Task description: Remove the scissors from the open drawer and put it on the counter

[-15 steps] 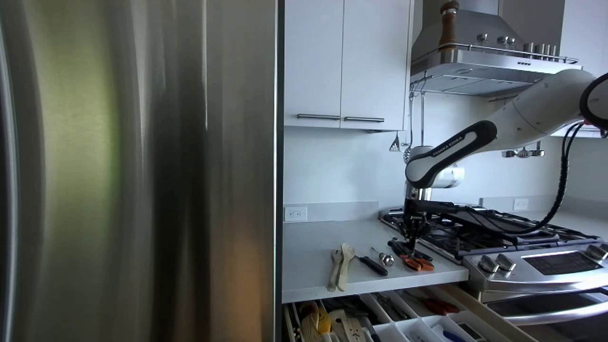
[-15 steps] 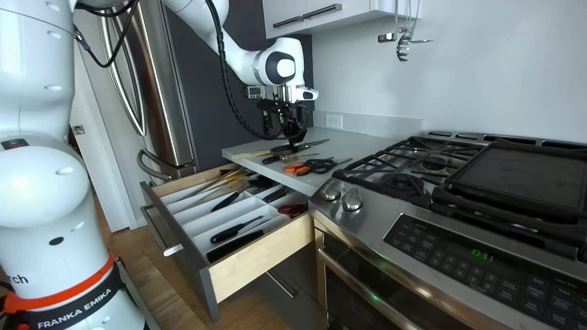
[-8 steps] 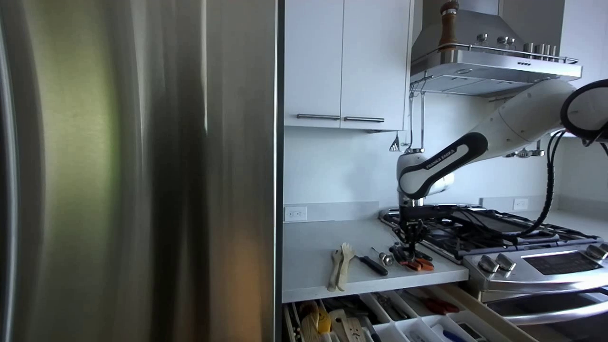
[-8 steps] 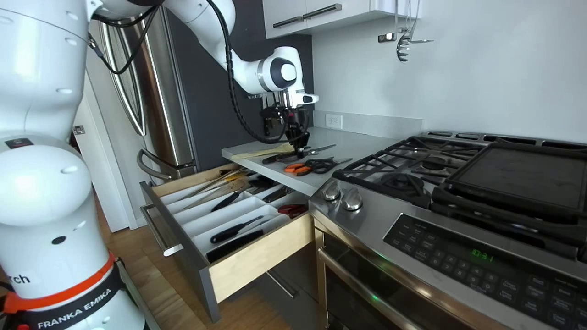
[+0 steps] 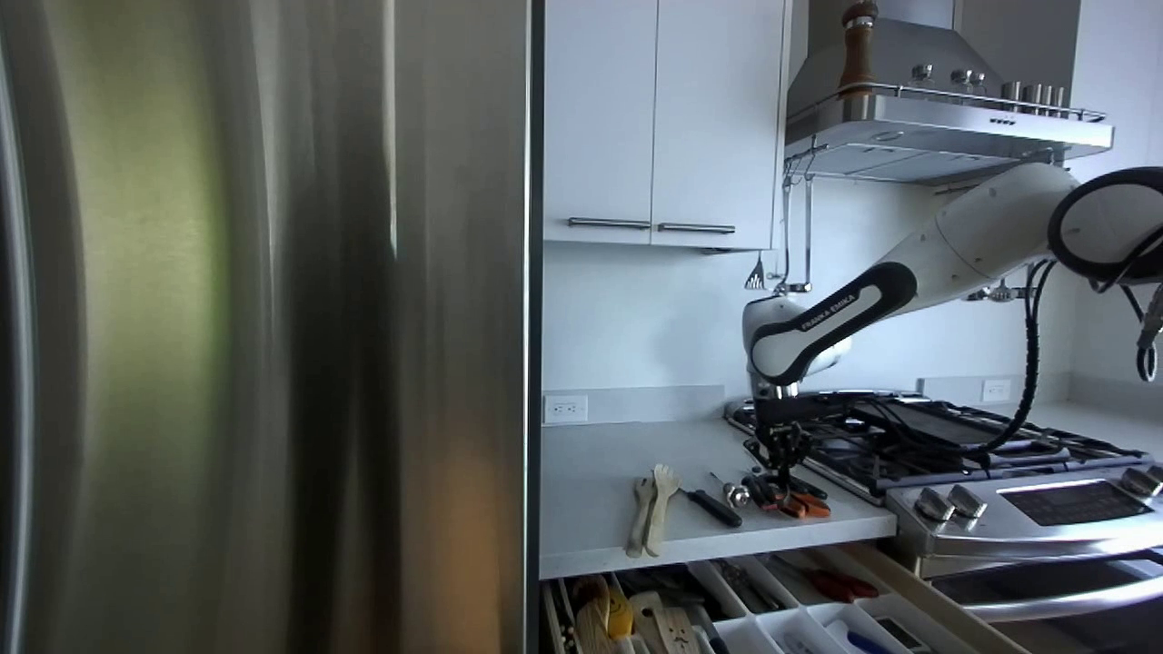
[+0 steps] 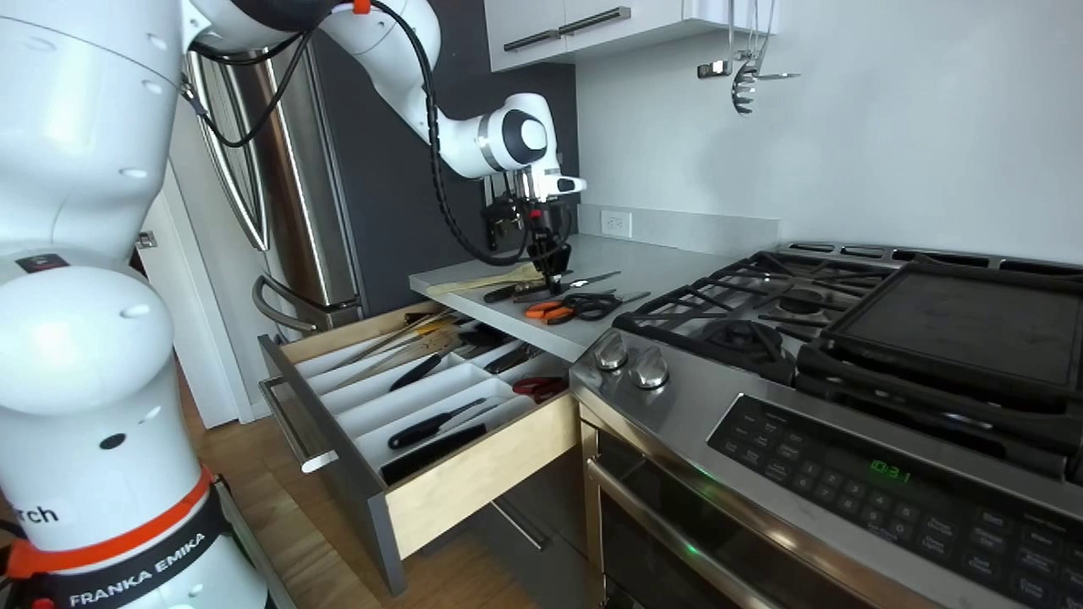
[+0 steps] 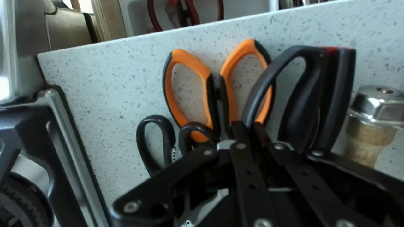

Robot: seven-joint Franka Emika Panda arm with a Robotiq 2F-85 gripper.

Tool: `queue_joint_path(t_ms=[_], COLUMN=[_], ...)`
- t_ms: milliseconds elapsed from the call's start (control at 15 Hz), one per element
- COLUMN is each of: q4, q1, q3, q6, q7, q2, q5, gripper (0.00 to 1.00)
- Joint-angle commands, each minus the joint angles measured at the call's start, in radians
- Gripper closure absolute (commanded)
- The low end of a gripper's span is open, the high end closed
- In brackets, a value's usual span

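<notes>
Scissors with black handles (image 7: 304, 104), judged to be the work item, were positioned over the bench (image 7: 104, 94) near its front edge; contact with the surface could not be confirmed. Clock positions were taken in the wrist view from the jaws. The drawer (image 7: 109, 20) stood extended beyond the bench edge across 10 to 1 o'clock, with red-handled scissors (image 7: 193, 12) inside it. Orange-handled scissors (image 7: 213, 104) lay on the bench at 10 to 12 o'clock, and small black scissors (image 7: 170, 142) at 9 o'clock. The handles of the work item spread toward 2 o'clock. One limb of its handle loop (image 7: 257, 94) entered between the jaws, which stood nearly together and appeared to clamp it.

Handling, by judgement: the item was likely stiff, fairly light and not fragile. Its smooth handles could have slipped, and a one-limb hold could have let the blades pivot or swing. The preferred grip was across both limbs, behind the pivot, clear of the blades (hidden in the wrist view).
</notes>
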Motion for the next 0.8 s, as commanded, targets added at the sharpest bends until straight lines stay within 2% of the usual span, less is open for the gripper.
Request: queue_joint_path(t_ms=[0, 667, 733], q4=[0.063, 0.111, 0.111], q1=[0.03, 0.039, 0.038], q3=[-0.016, -0.013, -0.012], q6=[-0.06, -0.078, -0.079], q7=[0.03, 0.01, 0.005], q2=[0.04, 0.091, 0.092], q5=[-0.04, -0.031, -0.028], gripper=[0.98, 0.98, 0.66])
